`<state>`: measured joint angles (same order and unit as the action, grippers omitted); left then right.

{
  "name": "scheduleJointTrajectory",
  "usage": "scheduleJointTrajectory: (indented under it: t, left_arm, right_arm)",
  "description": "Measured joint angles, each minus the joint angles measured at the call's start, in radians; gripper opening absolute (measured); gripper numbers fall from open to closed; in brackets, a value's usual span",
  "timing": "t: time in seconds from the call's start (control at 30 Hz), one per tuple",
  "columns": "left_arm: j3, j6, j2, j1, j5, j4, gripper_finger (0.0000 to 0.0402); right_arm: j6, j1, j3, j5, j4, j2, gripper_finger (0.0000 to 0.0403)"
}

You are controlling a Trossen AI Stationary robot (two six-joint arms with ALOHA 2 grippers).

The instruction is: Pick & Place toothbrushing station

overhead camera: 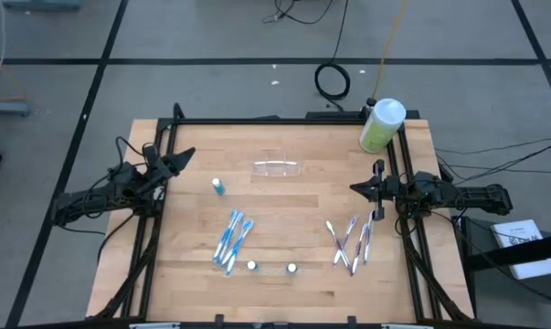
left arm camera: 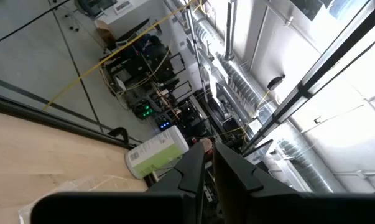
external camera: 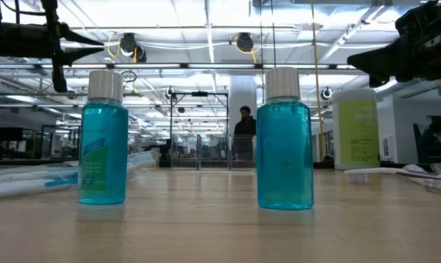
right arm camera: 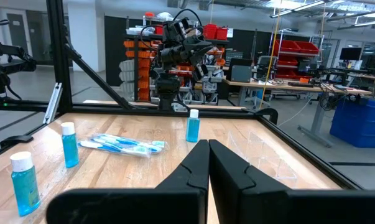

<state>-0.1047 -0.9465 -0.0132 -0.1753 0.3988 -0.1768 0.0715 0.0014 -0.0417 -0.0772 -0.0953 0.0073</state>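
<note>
We see the left gripper (overhead camera: 185, 156) at the left edge of the table in the high view, its fingers nearly pressed together with only a thin gap and nothing between them. The right gripper (overhead camera: 358, 189) sits at the right edge, fingers pressed fully together, also empty. Between the two, in the upper middle of the wooden table (overhead camera: 293, 219), lies the toothbrushing station (overhead camera: 277, 167), a clear tray well apart from both grippers. Just left of it stands a small blue bottle (overhead camera: 218, 187). Lower down we find a bundle of blue toothbrushes (overhead camera: 232, 241), two more small bottles (overhead camera: 271, 267) and, to the right, a bundle of purple toothbrushes (overhead camera: 353, 243). A green bottle (overhead camera: 381, 125) stands at the upper right corner.
</note>
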Motion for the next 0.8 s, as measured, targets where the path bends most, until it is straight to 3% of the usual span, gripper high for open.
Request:
scheduleJointTrajectory:
  t: [0.5,0.57,0.8]
  left_arm:
    - [0.001,0.046,-0.008,-0.006,0.004,-0.146,0.0037]
    - [0.001,-0.008,-0.008,-0.006,-0.027,-0.147,0.0037]
    - [0.000,-0.410,-0.009,-0.006,-0.195,-0.090,0.0037]
  right_arm:
    - [0.000,0.000,0.000,0.000,0.000,0.000,0.0000]
    - [0.000,0.000,0.000,0.000,0.000,0.000,0.0000]
    - [-0.060,0.000,0.000,0.000,-0.009,0.000,0.0000]
